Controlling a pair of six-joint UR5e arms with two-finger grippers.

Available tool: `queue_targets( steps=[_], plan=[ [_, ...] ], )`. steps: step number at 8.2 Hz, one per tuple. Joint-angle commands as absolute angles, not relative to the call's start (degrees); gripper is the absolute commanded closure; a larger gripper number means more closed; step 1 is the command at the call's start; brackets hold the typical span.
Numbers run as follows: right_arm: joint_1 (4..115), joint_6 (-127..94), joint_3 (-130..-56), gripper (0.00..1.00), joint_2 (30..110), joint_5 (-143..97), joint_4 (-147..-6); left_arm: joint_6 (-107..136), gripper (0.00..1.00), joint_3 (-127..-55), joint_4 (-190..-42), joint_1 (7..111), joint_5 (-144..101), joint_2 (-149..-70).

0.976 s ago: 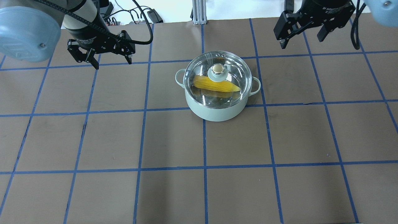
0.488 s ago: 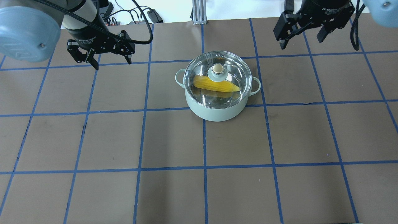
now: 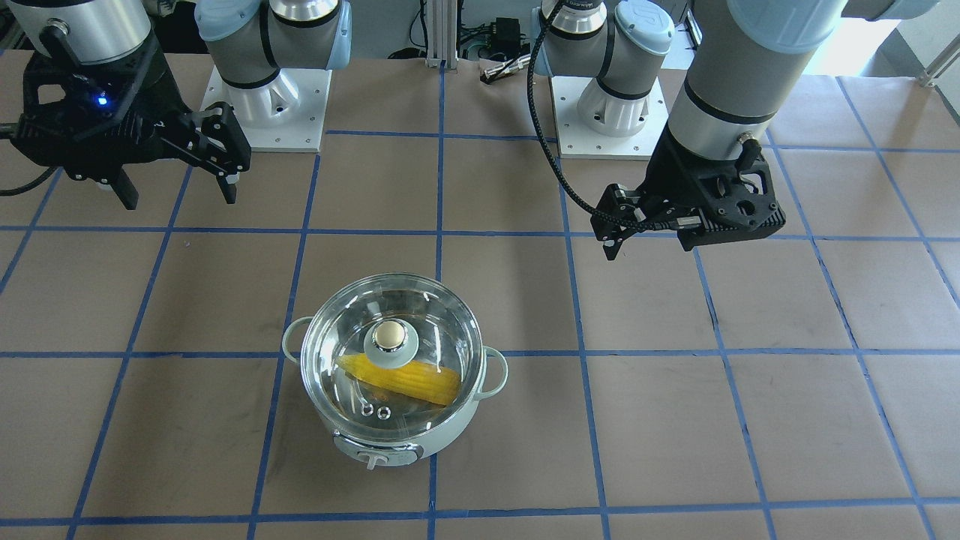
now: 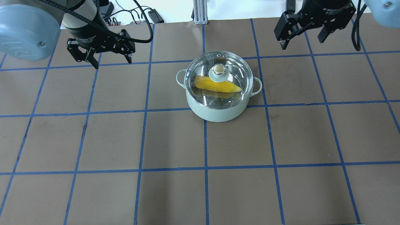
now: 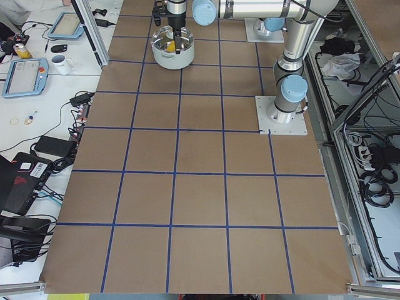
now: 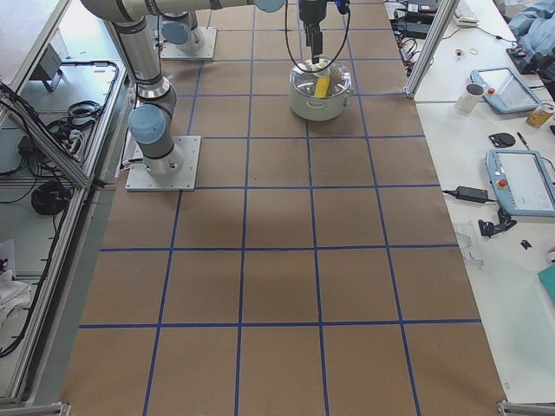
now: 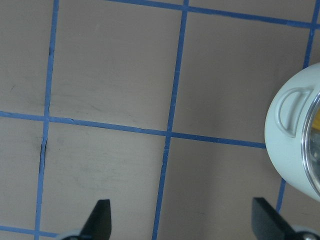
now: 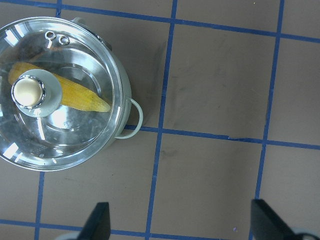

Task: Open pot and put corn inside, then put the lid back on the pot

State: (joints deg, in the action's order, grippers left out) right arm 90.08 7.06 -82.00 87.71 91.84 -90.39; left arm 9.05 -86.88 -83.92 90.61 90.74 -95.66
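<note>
The yellow toy corn cob lies inside the pale mint-green round pot under the clear glass lid (task seemingly done). The pot sits between the empty, wide-spread left gripper and right gripper, the right probably nearer.

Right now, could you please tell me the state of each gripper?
Left gripper: open, holding nothing.
Right gripper: open, holding nothing.

Small white print on the black body of the right gripper, at one o'clock in the overhead view, reads roughly "2F Adaptive Gripper". The left gripper, at ten o'clock, carries similar, fainter print. Smaller lines beneath are too small to read.
</note>
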Motion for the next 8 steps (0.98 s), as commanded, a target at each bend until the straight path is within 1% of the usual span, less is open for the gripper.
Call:
queue_targets(
  steps=[1, 8],
  plan=[
    [90.09, 7.03, -82.0, 0.0, 87.71, 91.85, -90.35, 9.23, 0.0, -86.66, -84.2, 90.62, 90.79, -95.45],
    [90.09, 6.86, -82.0, 0.0, 87.71, 91.84, -90.35, 8.97, 0.0, -86.75, -83.76, 90.62, 90.26, -95.8]
  ],
)
